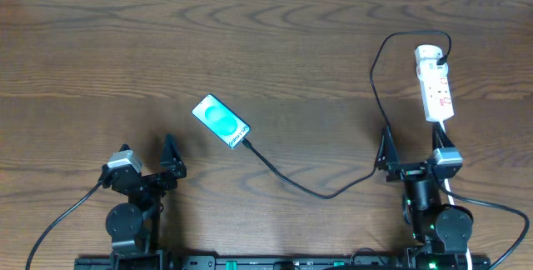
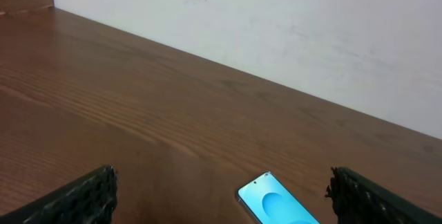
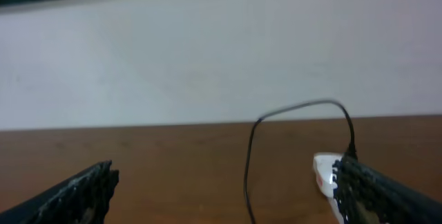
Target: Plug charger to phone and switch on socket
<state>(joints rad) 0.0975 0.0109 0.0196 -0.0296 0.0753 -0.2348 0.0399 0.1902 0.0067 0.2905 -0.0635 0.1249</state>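
Note:
The phone [image 1: 220, 121] lies flat and slanted on the table, screen lit teal and white, and it also shows in the left wrist view [image 2: 276, 203]. The black charger cable [image 1: 333, 193] meets the phone's near-right end. From there it loops right and up to the far end of the white socket strip [image 1: 435, 82]. Whether the plug tip sits inside the phone I cannot tell. My left gripper [image 1: 148, 149] is open, near-left of the phone and apart from it. My right gripper [image 1: 412, 143] is open just short of the strip, with the cable [image 3: 250, 162] between its fingers' line of sight.
The wooden table [image 1: 275, 45] stretches back to a white wall [image 2: 290, 23]. The strip's white cord [image 1: 447, 188] runs down beside the right arm's base. A black lead [image 1: 58, 220] trails from the left arm.

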